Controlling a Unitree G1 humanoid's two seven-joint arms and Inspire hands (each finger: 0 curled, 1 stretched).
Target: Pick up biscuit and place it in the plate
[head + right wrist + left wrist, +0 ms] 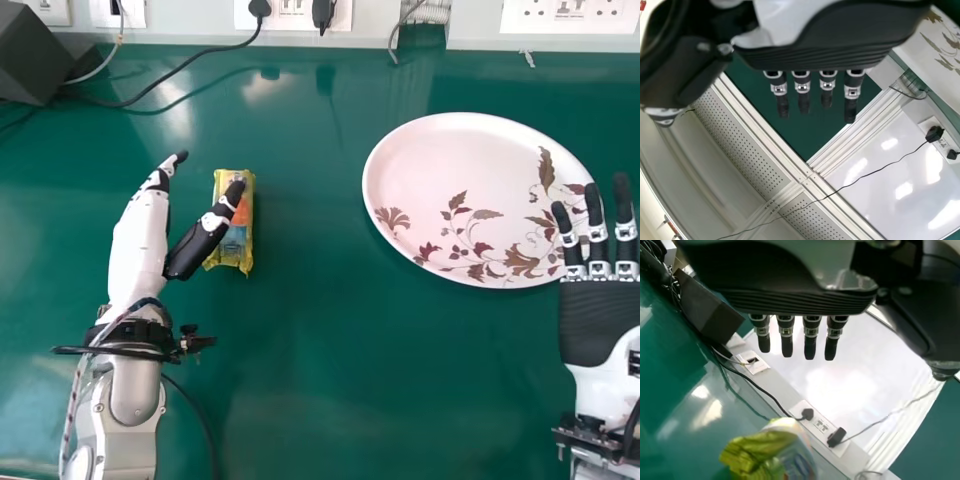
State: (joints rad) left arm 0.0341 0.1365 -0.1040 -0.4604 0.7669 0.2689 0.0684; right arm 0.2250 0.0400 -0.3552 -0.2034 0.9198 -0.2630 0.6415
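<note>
My left hand (140,245) is beside the yellow biscuit packet (240,244) on the green table, on its left, fingers straight and thumb reaching out over the packet. In the left wrist view the hand (785,335) has its fingers extended, and the crinkled biscuit packet (757,452) lies apart from them. The white oval plate (430,160) with brown leaf patterns stands right of the packet. My right hand (600,315) is over the plate's right edge with straight fingers; the right wrist view has this hand (801,90) open and holding nothing.
Sockets (290,14) with plugs line the wall behind the green table (300,380). A dark box (40,55) stands at the back left, and a black cable (160,95) runs from it to a plug.
</note>
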